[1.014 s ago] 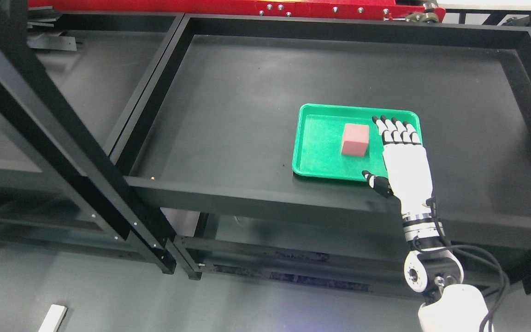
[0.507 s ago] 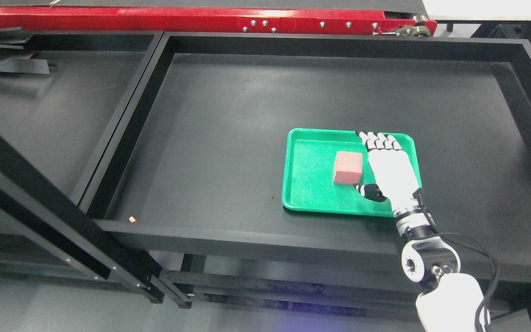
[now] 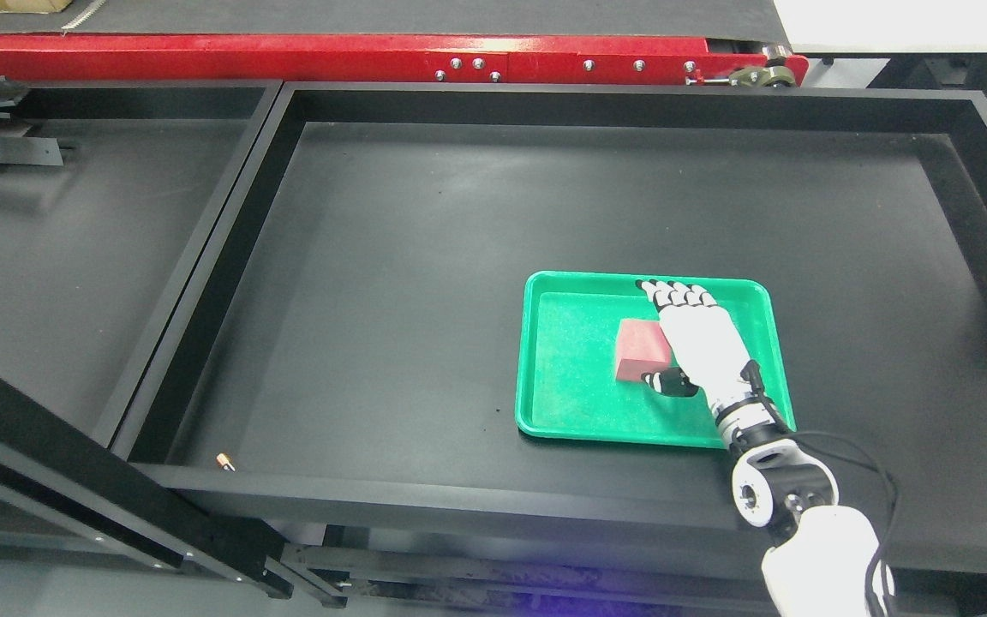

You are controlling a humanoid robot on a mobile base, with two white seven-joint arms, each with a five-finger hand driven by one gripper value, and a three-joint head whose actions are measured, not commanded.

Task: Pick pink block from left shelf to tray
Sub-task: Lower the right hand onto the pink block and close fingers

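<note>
Resting inside green tray [image 3: 562, 377], pink block [image 3: 641, 348] near tray centre. Right hand [image 3: 697, 339] over tray's right half, just beside block's right face, fingers [image 3: 673, 296] extended flat toward tray's far rim, thumb at block's near right corner; holding nothing. Tray on black shelf [image 3: 425, 257], toward near edge.

No text, label, brand, number or sign can be read anywhere in the head view. The pink block [image 3: 641, 349], the green tray [image 3: 575, 424], the black shelf [image 3: 425, 257] and the red beam [image 3: 356, 62] at the top all show plain surfaces. The right hand [image 3: 689, 343] and its white arm carry no legible marking either.
</note>
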